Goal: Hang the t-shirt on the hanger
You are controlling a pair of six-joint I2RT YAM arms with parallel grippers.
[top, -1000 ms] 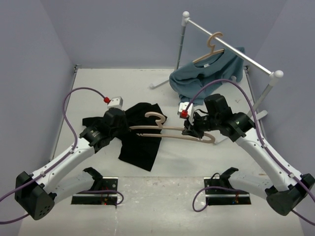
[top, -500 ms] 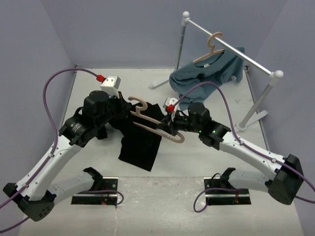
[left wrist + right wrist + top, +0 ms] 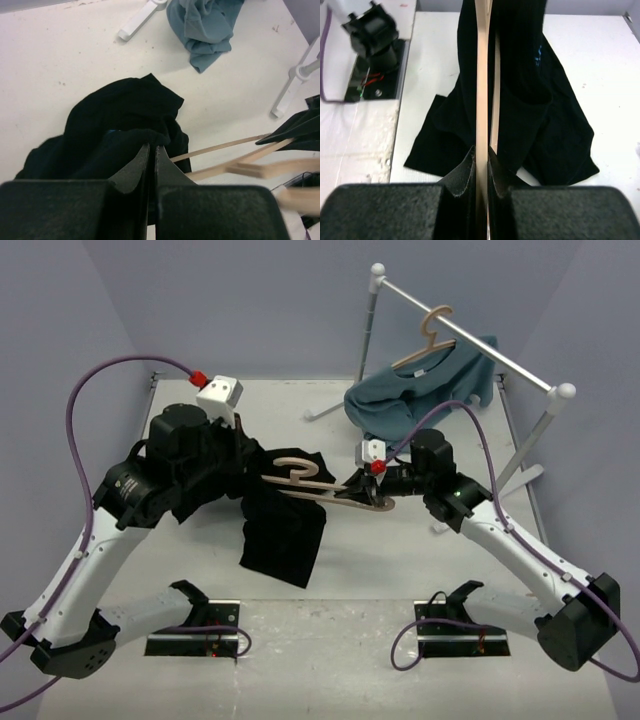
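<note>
Feeding the hanger (image 3: 483, 75) into the t-shirt (image 3: 120, 115)
Pinched aloft by the left hand (image 3: 150, 149), it opens; the right hand (image 3: 480, 152) clamps the wood, aimed ahead inside.

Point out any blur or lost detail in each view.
Top external: evenly lit and sharp. Left wrist: the hanger smears into soft streaks. Right wrist: the black t-shirt swallows its own folds, and the right hand, close up, is soft.

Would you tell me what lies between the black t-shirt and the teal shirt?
Only bare table separates t-shirt and teal shirt, per the left wrist view.
</note>
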